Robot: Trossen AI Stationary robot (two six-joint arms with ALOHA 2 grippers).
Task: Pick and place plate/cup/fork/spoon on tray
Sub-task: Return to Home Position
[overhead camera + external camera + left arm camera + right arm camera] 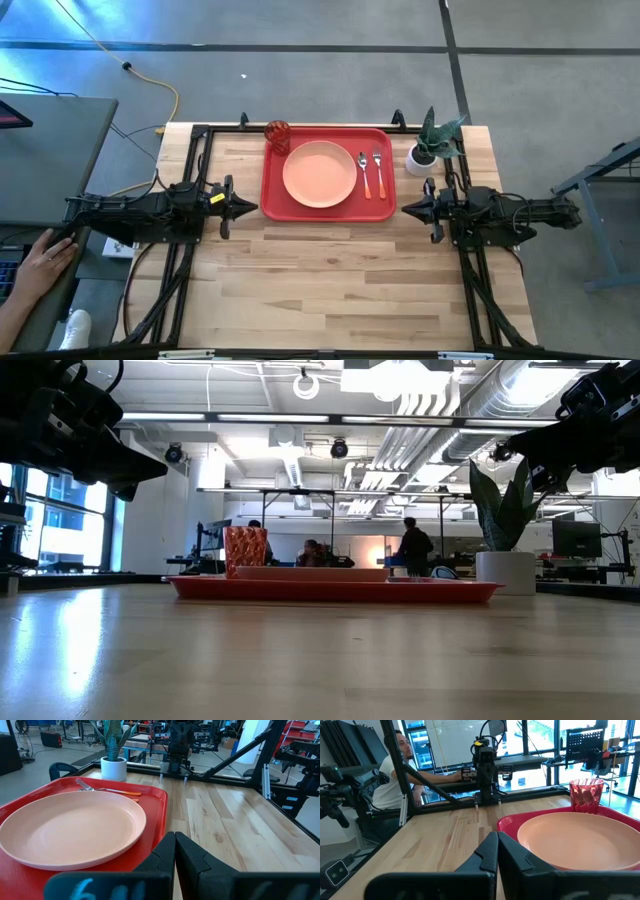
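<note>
The red tray [275, 200] lies at the table's far middle. On it lie the peach-pink plate [319, 174], the spoon [364, 175] and the fork [378, 172], side by side to the plate's right. The red-orange cup [278, 136] stands at the tray's far left corner. My left gripper [252, 208] is shut and empty, just left of the tray. My right gripper [405, 209] is shut and empty, just right of the tray. The plate also shows in the left wrist view [70, 827] and the right wrist view [580, 840].
A white pot with a green plant [424, 152] stands right of the tray near the far edge. A person's hand [45, 258] rests off the table at the left. Bare wood [330, 280] spreads over the table's near half.
</note>
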